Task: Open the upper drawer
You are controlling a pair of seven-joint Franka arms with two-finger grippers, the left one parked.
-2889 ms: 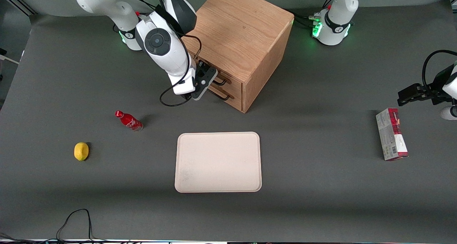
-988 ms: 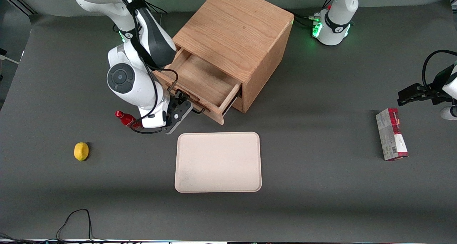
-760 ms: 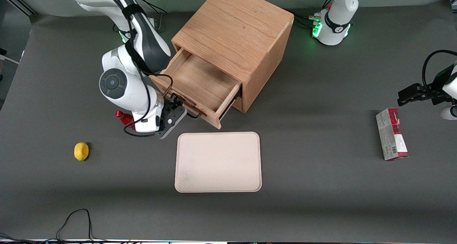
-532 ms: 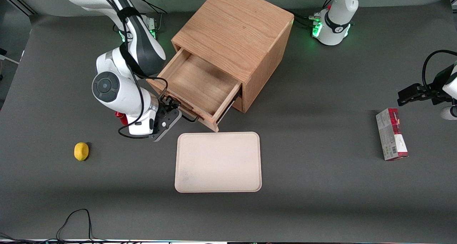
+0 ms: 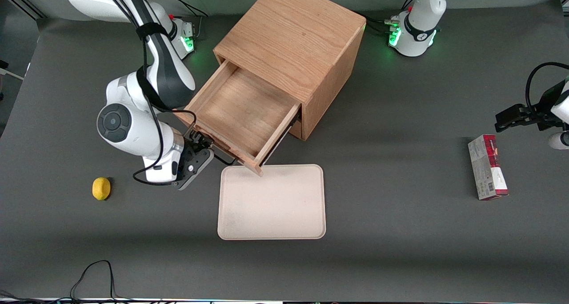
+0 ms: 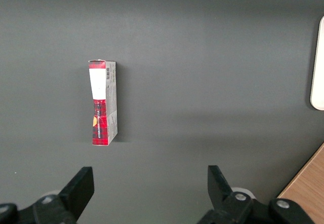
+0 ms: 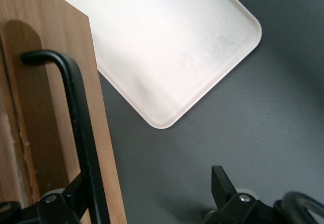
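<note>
Upper drawer (image 5: 238, 113) farther out than before, jaws of gripper (image 5: 202, 149) spread around its handle (image 7: 76, 127).

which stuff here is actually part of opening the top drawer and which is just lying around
Part of the job:
- upper drawer, pulled well out of the cabinet
- its black handle
- end effector, at the drawer front, open around the handle

Just lying about:
- tray
- lemon
- red and grey box, toward the parked arm's end
</note>
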